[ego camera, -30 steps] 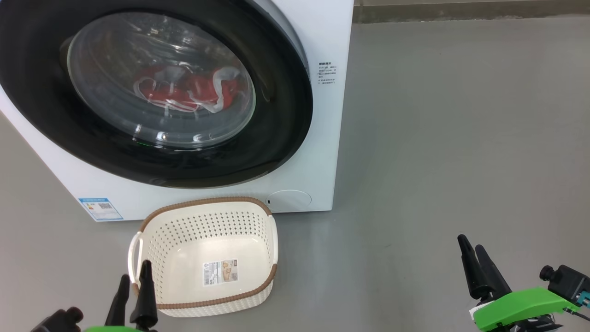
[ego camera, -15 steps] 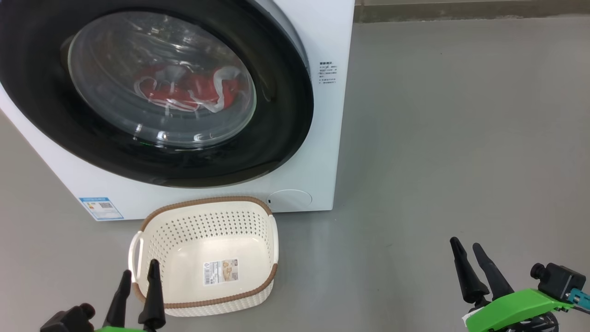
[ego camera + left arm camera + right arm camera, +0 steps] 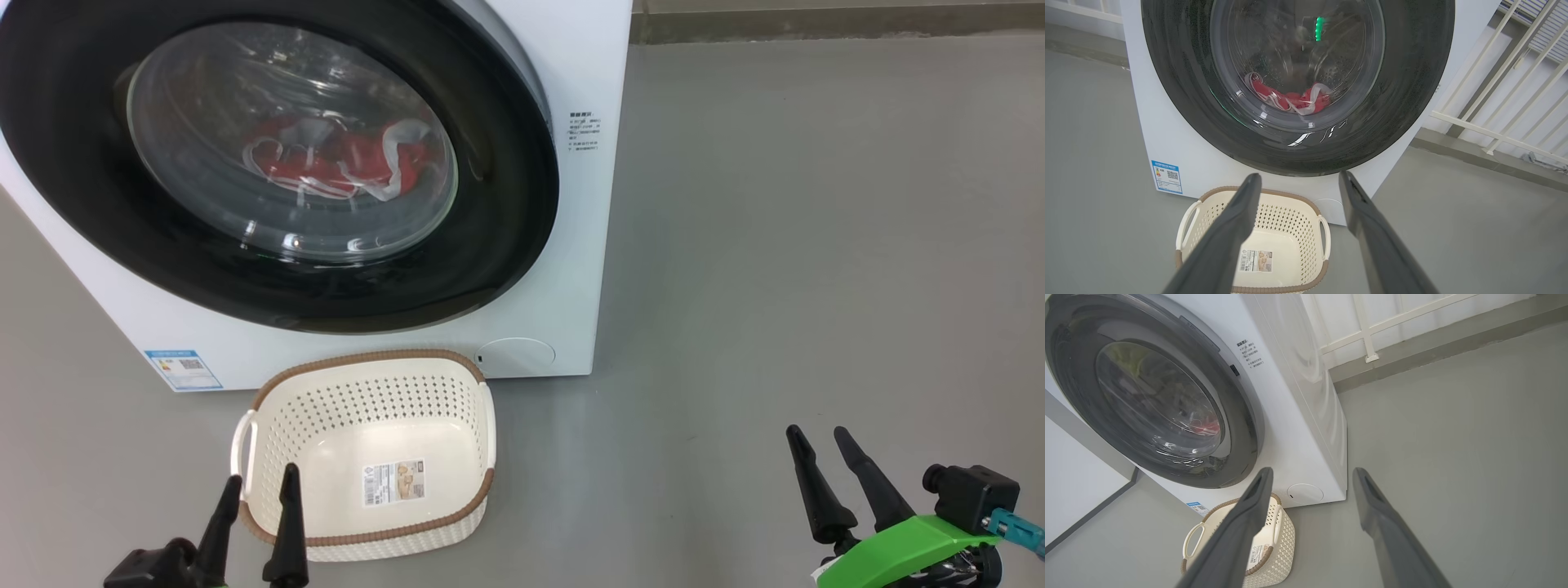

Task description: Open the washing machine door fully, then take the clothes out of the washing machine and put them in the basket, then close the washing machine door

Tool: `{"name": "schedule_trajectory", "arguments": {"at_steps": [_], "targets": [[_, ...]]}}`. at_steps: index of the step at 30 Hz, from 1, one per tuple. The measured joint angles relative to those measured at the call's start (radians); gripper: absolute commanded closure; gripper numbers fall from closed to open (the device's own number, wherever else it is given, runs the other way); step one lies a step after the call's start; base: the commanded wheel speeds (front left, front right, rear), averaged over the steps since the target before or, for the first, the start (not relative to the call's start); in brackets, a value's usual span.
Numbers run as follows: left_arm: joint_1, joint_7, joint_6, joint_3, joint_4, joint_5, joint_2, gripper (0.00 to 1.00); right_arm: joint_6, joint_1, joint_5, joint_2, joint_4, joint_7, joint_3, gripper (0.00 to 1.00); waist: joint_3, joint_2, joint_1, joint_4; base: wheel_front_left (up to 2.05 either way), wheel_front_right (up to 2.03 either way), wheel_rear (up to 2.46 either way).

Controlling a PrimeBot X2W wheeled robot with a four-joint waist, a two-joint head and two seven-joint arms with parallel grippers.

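The washing machine (image 3: 584, 269) stands on the grey floor (image 3: 800, 245). The washing machine door (image 3: 506, 220) lies closed against its front, so the wide black rim covers most of the white face. Behind the clear window the clothes (image 3: 351, 159), red with white trim, lie low inside the drum, well apart from both grippers and higher in the head view than either of them. The basket (image 3: 367, 361) stands on the floor just before the machine, under the lower edge of the door, with nothing inside except the paper label (image 3: 394, 482) on its bottom. The left gripper (image 3: 262, 474) hovers at the near left corner of the basket, its two dark fingers spread wide and holding nothing. In the head view its tips overlap the brown rim of the basket, but I cannot tell if they touch it. In the left wrist view these fingers point toward the lower part of the door, with the basket below them. The right gripper (image 3: 815, 430) is far to the right over bare floor, well apart from the basket and the machine, and it is also spread wide and empty. In the right wrist view its fingers point toward the lower right corner of the machine, near the round white flap (image 3: 516, 356).
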State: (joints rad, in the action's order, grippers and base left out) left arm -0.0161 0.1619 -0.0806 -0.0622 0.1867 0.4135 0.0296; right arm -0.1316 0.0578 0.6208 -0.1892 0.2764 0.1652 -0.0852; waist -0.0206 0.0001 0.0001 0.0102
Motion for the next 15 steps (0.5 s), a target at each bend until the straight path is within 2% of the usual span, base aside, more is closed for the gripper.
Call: {"name": "schedule_trajectory", "arguments": {"at_steps": [15], "targets": [[0.0,0.044,0.007,-0.014,-0.016,-0.187,0.002,0.0,0.0,0.0,-0.158,-0.011,-0.01,0.041,-0.028,0.0,-0.01,0.0,0.0,0.002,0.0,0.0,0.0]]}}
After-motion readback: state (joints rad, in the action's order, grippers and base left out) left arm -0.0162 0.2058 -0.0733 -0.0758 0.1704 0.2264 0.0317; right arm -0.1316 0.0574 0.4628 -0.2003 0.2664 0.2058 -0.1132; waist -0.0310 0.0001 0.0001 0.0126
